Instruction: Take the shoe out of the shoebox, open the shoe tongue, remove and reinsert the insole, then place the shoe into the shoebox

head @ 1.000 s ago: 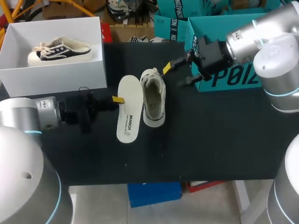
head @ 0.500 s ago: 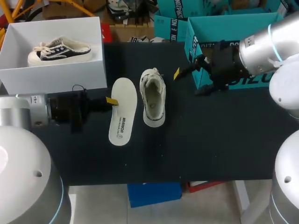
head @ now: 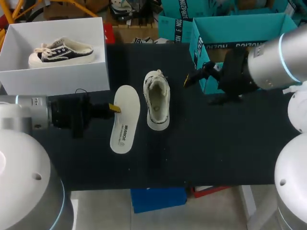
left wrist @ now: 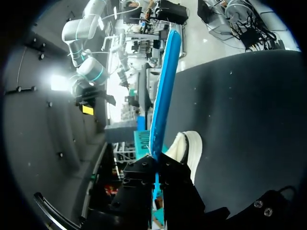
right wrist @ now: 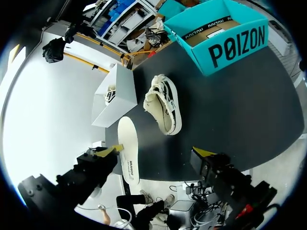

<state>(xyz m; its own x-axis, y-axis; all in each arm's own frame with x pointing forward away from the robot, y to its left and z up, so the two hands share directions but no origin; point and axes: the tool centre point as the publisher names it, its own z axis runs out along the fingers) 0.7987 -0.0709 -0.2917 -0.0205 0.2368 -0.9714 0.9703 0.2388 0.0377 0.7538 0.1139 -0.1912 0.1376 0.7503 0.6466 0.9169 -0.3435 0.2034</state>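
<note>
A cream shoe (head: 157,100) lies on the black table (head: 216,148) with its opening up. Its white insole (head: 124,120) is held above the table beside it. My left gripper (head: 114,108) is shut on the insole's edge. In the left wrist view the insole (left wrist: 165,86) stands edge-on as a blue strip between the left gripper (left wrist: 157,165) fingers, with the shoe (left wrist: 186,146) just beyond. My right gripper (head: 198,91) hangs open and empty right of the shoe. From the right wrist, the right gripper (right wrist: 159,151) frames the shoe (right wrist: 165,103) and insole (right wrist: 128,148). The white shoebox (head: 57,72) stands at the back left.
Inside the white shoebox lies a black and cream shoe (head: 61,51). A teal open box (head: 240,28) stands at the back right, close behind my right gripper, and shows in the right wrist view as a teal box (right wrist: 220,33).
My left gripper drew the insole to the left, away from the shoe. My right arm pulled back to the right, away from the shoe and toward the teal box.
</note>
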